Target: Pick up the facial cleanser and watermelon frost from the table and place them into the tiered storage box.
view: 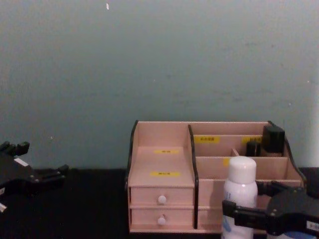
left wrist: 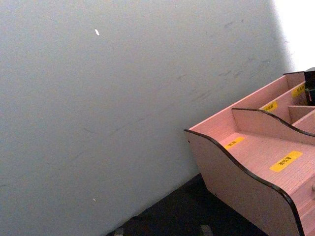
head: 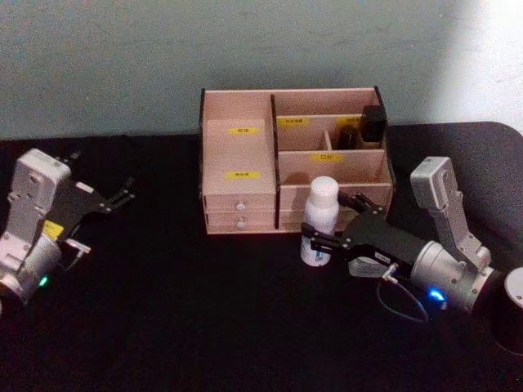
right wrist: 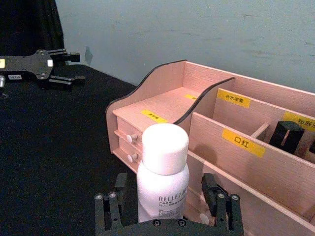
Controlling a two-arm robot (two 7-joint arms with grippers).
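1. The tiered storage box point(head: 237, 151) stood at the back of the black desk point(head: 204, 327), against the pale wall point(head: 245, 49). Its two small drawers point(head: 241, 214) faced the robot.
2. The facial cleanser point(head: 320, 208) stood upright on the desk, just in front of the box's right half and right of the drawers. Its white cap reached roughly to the front compartment's rim.
3. The right pincer point(head: 333, 220) reached in from the right and straddled the bottle low on its body. Its jaws were spread. In the right wrist view the fingers point(right wrist: 107, 211) flanked the bottle with a gap on either side.
4. The left pincer point(head: 124, 190) hung over the desk's left side, well apart from the box, with its jaws parted and nothing between them.
5. Two black bottles point(head: 373, 122) occupied the box's upper right compartment.
6. The watermelon frost point(head: 513, 314), if the squat round jar under the right pincer was indeed it, stood just right of the bottle, close in front of the box.
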